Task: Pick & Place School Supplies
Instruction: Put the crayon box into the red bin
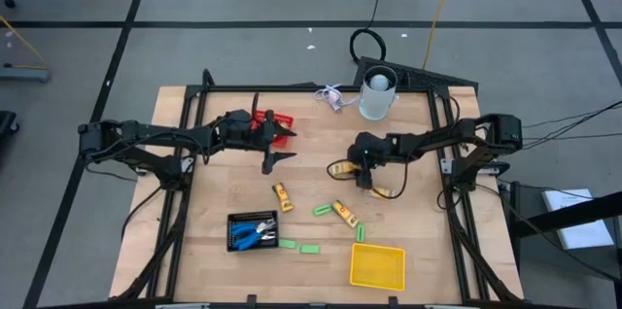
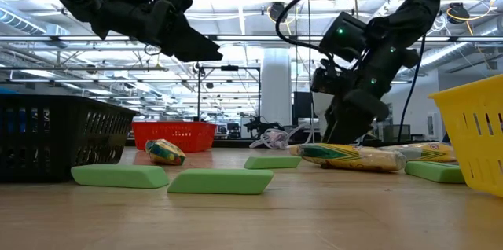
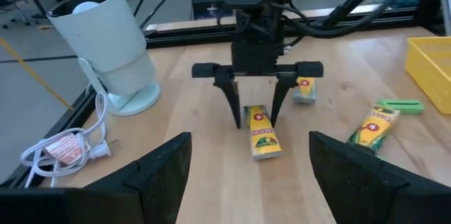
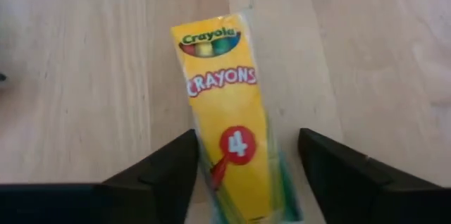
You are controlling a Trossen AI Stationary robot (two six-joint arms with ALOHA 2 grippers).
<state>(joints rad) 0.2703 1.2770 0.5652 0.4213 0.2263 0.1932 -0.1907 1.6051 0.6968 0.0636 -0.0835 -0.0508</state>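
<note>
My right gripper point(image 4: 243, 175) is open and slants down over a yellow crayon pack point(image 4: 225, 111), one finger on each side of its near end; the left wrist view shows the pack point(image 3: 262, 136) lying flat on the wood. In the high view this gripper point(image 1: 362, 177) is right of centre. My left gripper point(image 1: 277, 158) hangs open in the air beside the red basket point(image 1: 276, 124) with nothing between its fingers. More crayon packs point(image 1: 282, 195) point(image 1: 342, 212) and green bars point(image 1: 322, 210) point(image 1: 309, 248) lie toward the near edge. My right gripper comes slanting down from the table's right, its fingers along the pack's long sides. One finger point(image 4: 310, 160) stands clear of the wrapper edge point(image 4: 278, 168). Whether the other finger point(image 4: 180, 160) touches the wrapper, I cannot tell. The pack lies flat on the table.
A black basket point(image 1: 233, 222) holding blue-handled scissors sits near the front left, and a yellow basket point(image 1: 377, 266) at the front right. A white cup point(image 1: 377, 93) and a coiled white cord point(image 1: 330, 98) are at the far edge. A further crayon pack point(image 1: 384, 192) lies just right of my right gripper.
</note>
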